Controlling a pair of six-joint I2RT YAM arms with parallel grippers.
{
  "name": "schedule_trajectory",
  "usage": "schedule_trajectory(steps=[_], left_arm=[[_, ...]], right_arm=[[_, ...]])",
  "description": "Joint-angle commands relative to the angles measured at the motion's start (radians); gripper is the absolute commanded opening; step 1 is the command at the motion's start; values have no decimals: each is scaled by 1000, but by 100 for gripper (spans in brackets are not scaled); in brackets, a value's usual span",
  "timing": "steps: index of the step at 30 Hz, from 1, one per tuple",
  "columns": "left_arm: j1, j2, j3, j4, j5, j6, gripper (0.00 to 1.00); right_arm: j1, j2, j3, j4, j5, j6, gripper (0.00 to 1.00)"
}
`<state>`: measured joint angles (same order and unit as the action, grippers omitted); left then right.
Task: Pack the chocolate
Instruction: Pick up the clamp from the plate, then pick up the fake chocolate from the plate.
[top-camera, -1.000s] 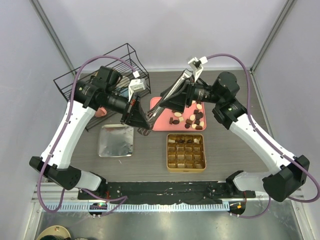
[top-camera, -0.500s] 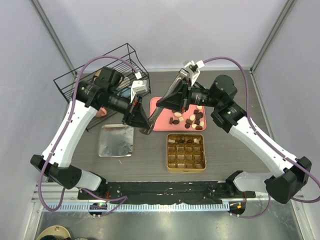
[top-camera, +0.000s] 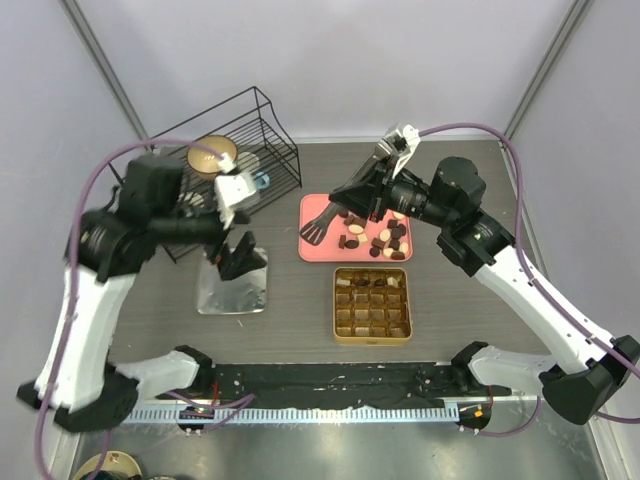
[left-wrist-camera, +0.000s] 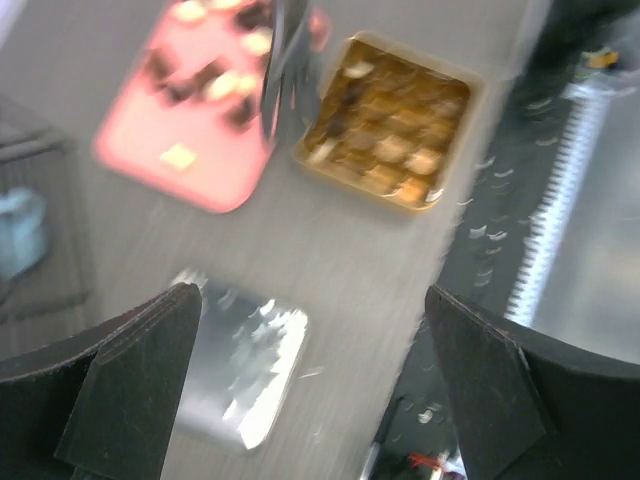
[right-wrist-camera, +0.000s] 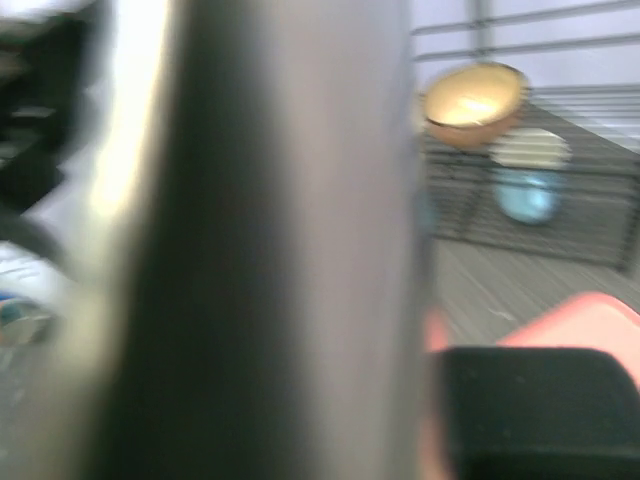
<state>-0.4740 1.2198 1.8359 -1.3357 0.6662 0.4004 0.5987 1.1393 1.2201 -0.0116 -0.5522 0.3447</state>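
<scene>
Several small pieces of chocolate (top-camera: 386, 240), dark and cream-topped, lie on the pink tray (top-camera: 318, 250). More pieces sit in the cells of the gold tin (top-camera: 372, 303). My right gripper (top-camera: 362, 195) is shut on a dark metal slotted spatula, whose head hangs over the tray's left part. In the right wrist view the spatula is a blurred grey mass beside one black finger (right-wrist-camera: 540, 410). My left gripper (top-camera: 236, 258) is open and empty above the silver lid (top-camera: 230, 290). Its wrist view is blurred and shows the lid (left-wrist-camera: 240, 370), the tray (left-wrist-camera: 180, 140) and the tin (left-wrist-camera: 390, 120).
A black wire basket (top-camera: 275, 130) stands at the back left with a wooden bowl (top-camera: 213, 155) and a blue item (top-camera: 259, 180) inside. The bowl (right-wrist-camera: 472, 103) also shows in the right wrist view. The black rail (top-camera: 330, 378) runs along the near edge.
My left gripper opened, let go of the spatula and swung back left over the silver lid. My right gripper closed on the spatula and now holds it alone over the tray.
</scene>
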Motion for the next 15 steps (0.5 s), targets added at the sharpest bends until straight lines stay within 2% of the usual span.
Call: schedule_trajectory(steps=[1, 2, 8, 9, 10, 12, 15], left_arm=[[6, -204, -211, 101, -442, -55, 100], [6, -216, -286, 116, -495, -52, 100], [28, -287, -584, 233, -583, -101, 100], [38, -283, -613, 274, -606, -113, 100], [44, -258, -635, 289, -631, -151, 99], [60, -208, -656, 288, -652, -173, 97], [92, -94, -638, 254, -601, -212, 91]], right_arm=[[-5, 11, -5, -120, 271, -150, 1], [-5, 26, -25, -113, 305, -170, 1], [-5, 122, -71, -27, 537, -248, 1], [-5, 144, -80, 5, 547, -277, 1], [-5, 154, -90, 56, 643, -289, 1], [-5, 175, -120, 143, 707, -325, 1], [-5, 218, -152, 240, 811, -361, 1]])
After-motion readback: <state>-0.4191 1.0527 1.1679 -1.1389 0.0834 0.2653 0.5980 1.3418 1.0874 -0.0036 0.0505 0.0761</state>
